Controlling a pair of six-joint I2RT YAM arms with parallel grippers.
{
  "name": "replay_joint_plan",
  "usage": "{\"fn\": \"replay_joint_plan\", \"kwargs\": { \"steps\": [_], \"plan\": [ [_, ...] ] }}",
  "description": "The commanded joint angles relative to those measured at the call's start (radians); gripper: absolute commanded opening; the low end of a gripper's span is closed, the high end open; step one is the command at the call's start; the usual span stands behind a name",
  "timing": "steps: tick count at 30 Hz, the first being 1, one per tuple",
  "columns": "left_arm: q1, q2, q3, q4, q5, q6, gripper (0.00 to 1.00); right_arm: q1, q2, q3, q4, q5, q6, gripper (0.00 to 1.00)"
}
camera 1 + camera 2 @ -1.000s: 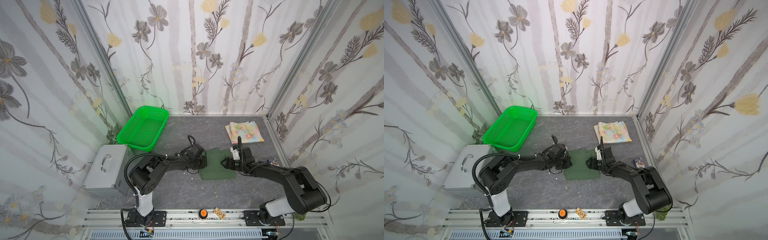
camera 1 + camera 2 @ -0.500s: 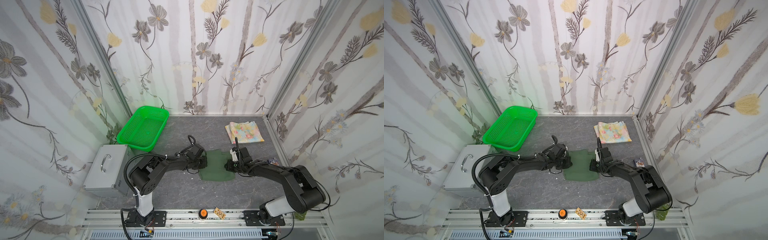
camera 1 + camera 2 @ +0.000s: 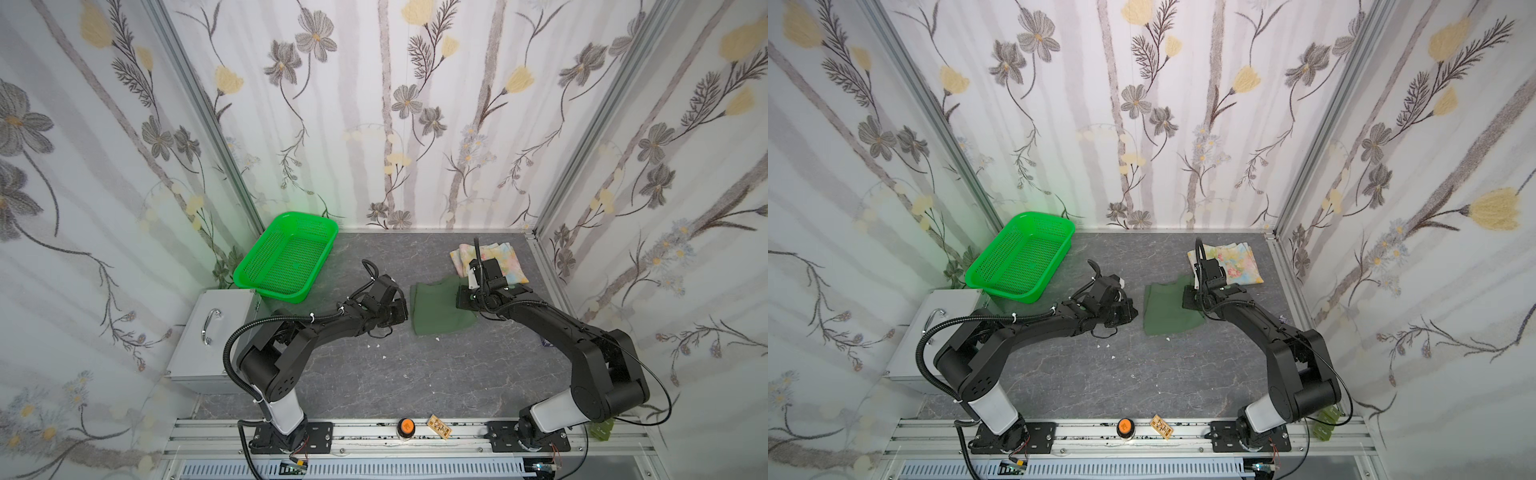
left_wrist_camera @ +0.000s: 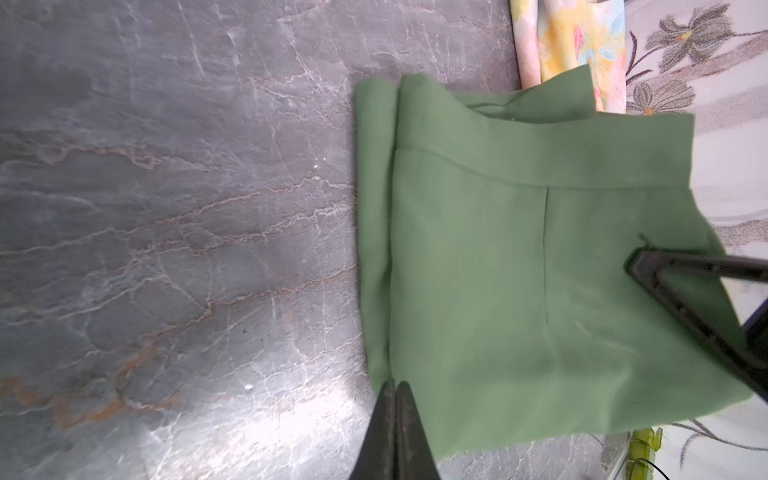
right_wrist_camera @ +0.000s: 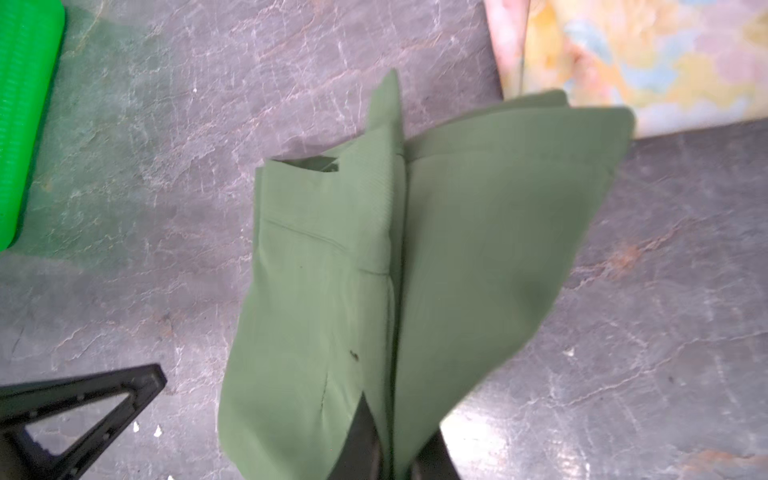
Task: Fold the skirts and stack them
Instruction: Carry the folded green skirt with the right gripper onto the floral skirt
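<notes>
Lifted mid-table off the grey marbled tabletop (image 3: 374, 374), the plain dark olive green cloth skirt (image 3: 436, 307) is folded into a rough rectangle. The right gripper (image 5: 390, 453) is clamped on its right-hand edge, with all the layers raised together. The left gripper (image 4: 395, 399) has its jaws squeezed together right at the opposite edge, can't tell if there's any cloth in there. The pastel yellow-blue floral cloth skirt (image 3: 505, 255) lies folded in the back right corner, just behind the olive one. The bright green plastic mesh basket (image 3: 286, 259) is way off at back left.
</notes>
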Motion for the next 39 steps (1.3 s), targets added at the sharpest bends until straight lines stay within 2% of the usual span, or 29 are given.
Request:
{"fn": "replay_joint_plan", "kwargs": {
  "steps": [1, 11, 19, 28, 33, 39],
  "plan": [
    [0.006, -0.021, -0.014, -0.003, -0.026, 0.01, 0.0, -0.006, 0.04, 0.073, -0.013, 0.073, -0.066, 0.0],
    [0.025, -0.044, -0.029, -0.003, -0.028, 0.018, 0.0, -0.069, 0.184, 0.343, -0.069, 0.159, -0.231, 0.0],
    [0.035, -0.039, -0.03, -0.003, -0.016, 0.023, 0.0, -0.135, 0.277, 0.558, -0.133, 0.167, -0.33, 0.0],
    [0.041, -0.029, -0.024, -0.004, 0.0, 0.018, 0.0, -0.21, 0.337, 0.723, -0.196, 0.038, -0.39, 0.0],
    [0.042, -0.025, -0.023, -0.004, 0.007, 0.013, 0.0, -0.273, 0.354, 0.754, -0.218, -0.089, -0.396, 0.0],
    [0.042, -0.013, -0.019, -0.004, 0.017, 0.006, 0.0, -0.31, 0.431, 0.809, -0.283, -0.14, -0.419, 0.0]
  ]
}}
